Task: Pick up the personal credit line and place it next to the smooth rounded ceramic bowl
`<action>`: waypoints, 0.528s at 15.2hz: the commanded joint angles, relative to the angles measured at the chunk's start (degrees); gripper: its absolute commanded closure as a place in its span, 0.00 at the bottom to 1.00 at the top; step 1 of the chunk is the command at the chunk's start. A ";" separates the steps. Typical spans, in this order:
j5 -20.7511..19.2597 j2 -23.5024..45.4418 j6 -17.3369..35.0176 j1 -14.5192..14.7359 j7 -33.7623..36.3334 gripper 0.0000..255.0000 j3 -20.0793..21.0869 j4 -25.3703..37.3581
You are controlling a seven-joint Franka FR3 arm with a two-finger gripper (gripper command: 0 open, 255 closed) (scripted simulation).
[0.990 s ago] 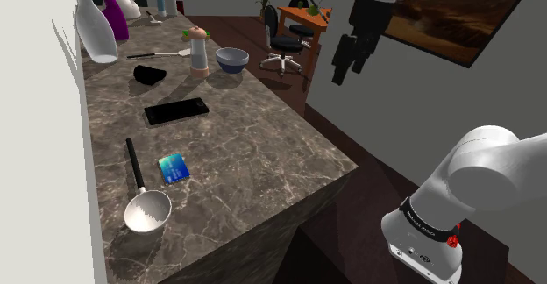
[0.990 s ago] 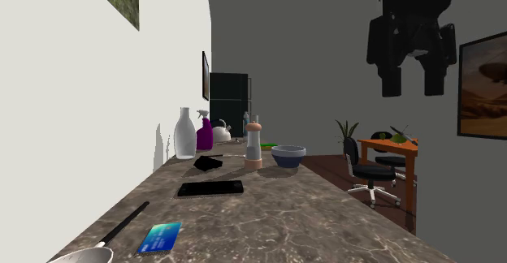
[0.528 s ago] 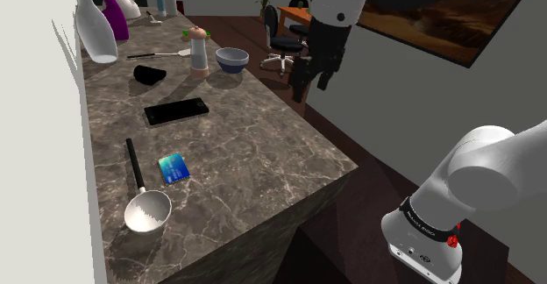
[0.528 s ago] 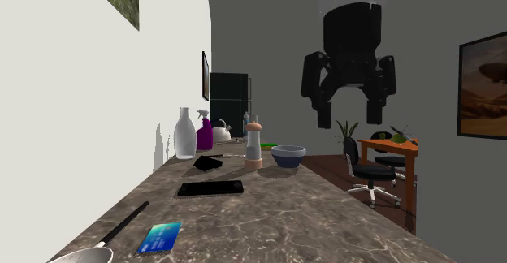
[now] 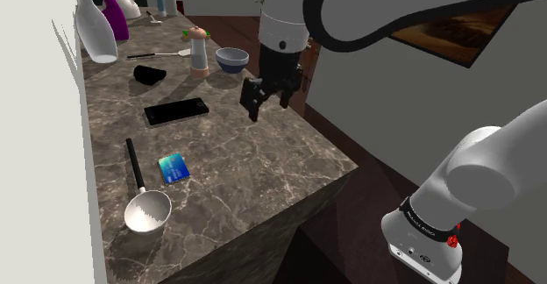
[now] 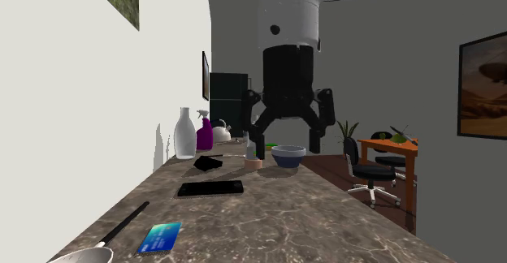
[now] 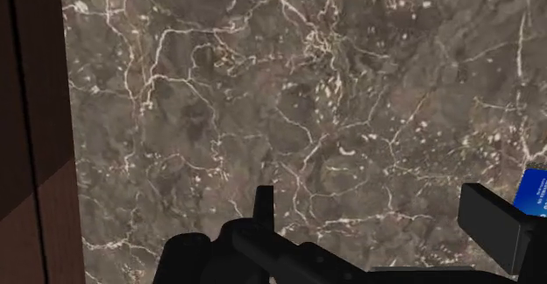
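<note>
Shoulder view shows me the blue card (image 5: pixel 174 167) lying flat on the marble counter (image 5: pixel 254 164), toward its near end. It is close to a white ladle (image 5: pixel 146 210) and well apart from the bluish bowl (image 5: pixel 232 60) at the far end. Over the last second the gripper (image 5: pixel 267 101) has swung in from beyond the counter's edge and dropped low over the stone, off to the right of the black phone (image 5: pixel 176 110), with its fingers apart and empty. I judge the approach under way and the grasp not yet begun. The card lies off to one side of the hand, and its blue corner just peeks in beside one finger in the wrist view.
</note>
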 commanded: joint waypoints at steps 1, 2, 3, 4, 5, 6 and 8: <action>-2.57 4.83 2.04 -0.76 4.42 0.00 2.82 2.69; -4.21 7.30 2.91 -1.06 6.63 0.00 4.07 4.03; -6.06 9.87 3.68 -1.27 8.96 0.00 5.22 5.45; -8.14 12.55 4.32 -1.36 11.37 0.00 6.28 6.97; -10.40 15.33 4.81 -1.29 13.86 0.00 7.17 8.59; -12.82 18.18 5.16 -0.96 16.37 0.00 7.82 10.32; -17.85 23.99 5.40 0.34 21.31 0.00 8.50 14.08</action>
